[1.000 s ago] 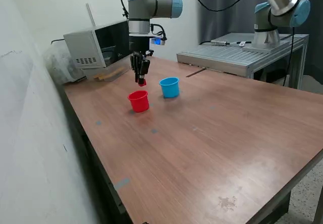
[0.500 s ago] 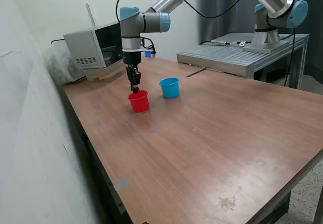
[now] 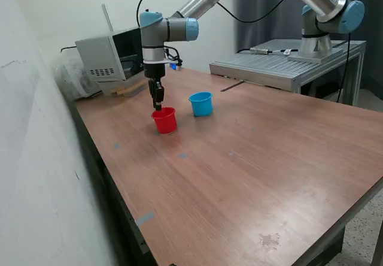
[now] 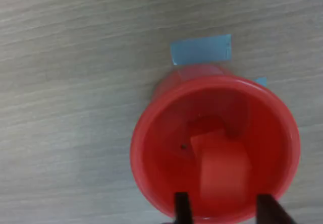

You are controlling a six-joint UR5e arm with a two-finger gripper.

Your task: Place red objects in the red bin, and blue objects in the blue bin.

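Note:
My gripper (image 3: 157, 105) hangs just above the red bin (image 3: 166, 123), a small red cup on the wooden table. In the wrist view the red bin (image 4: 146, 151) fills part of the frame, and my gripper (image 4: 222, 209) is over its mouth. A blurred red cube (image 4: 222, 168), one of the red objects, shows just past the fingertips (image 4: 181, 208) inside the cup's opening, with a sliver of gap on each side. A second reddish shape (image 4: 207, 124) lies on the cup's floor. The light-blue blue bin (image 3: 201, 104) stands to the exterior view's right of the red one. The blue objects are out of view.
A grey microwave-like box (image 3: 111, 56) stands behind the cups. At the back right are a metal platform (image 3: 281, 65) and a second arm's base (image 3: 323, 32). A blue tape strip (image 4: 202, 49) is stuck on the table beside the red cup.
The arm swung toward the exterior view's left and came down over the red cup. The red cube seen at the fingertips one second ago no longer shows below them in the exterior view.

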